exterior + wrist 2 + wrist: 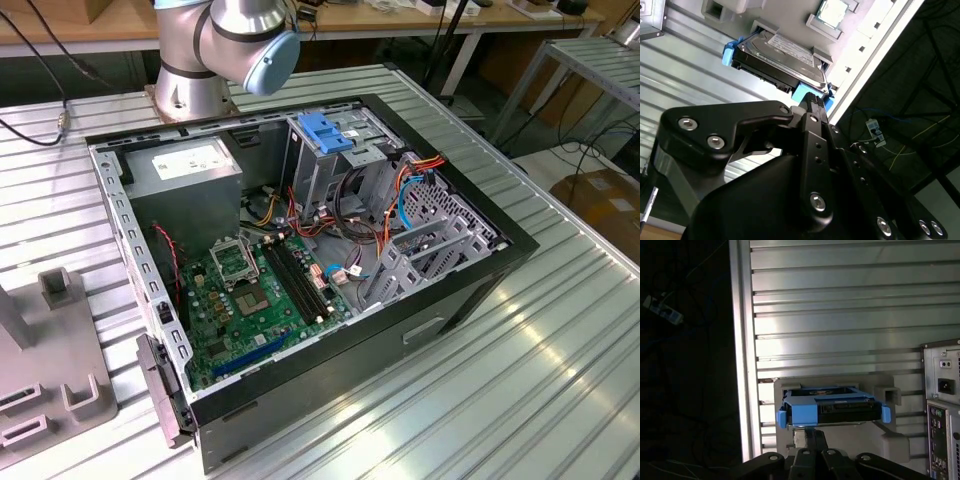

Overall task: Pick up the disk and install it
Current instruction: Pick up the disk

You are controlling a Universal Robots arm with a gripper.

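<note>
The disk is a silver drive with a white label, clipped in a blue frame. It rests in a grey holder on the ribbed metal table, and the disk is seen end-on in the first wrist view. My gripper is shut, with its black tips right at the near edge of the blue frame. In the first wrist view the gripper sits just in front of the frame's left part. I cannot tell whether the tips touch the frame, but they do not pinch it.
The open computer case lies on the table with its motherboard, cables and a metal drive cage with a blue latch. The arm's base stands behind it. The case's rear panel is beside the holder. The table edge borders dark floor.
</note>
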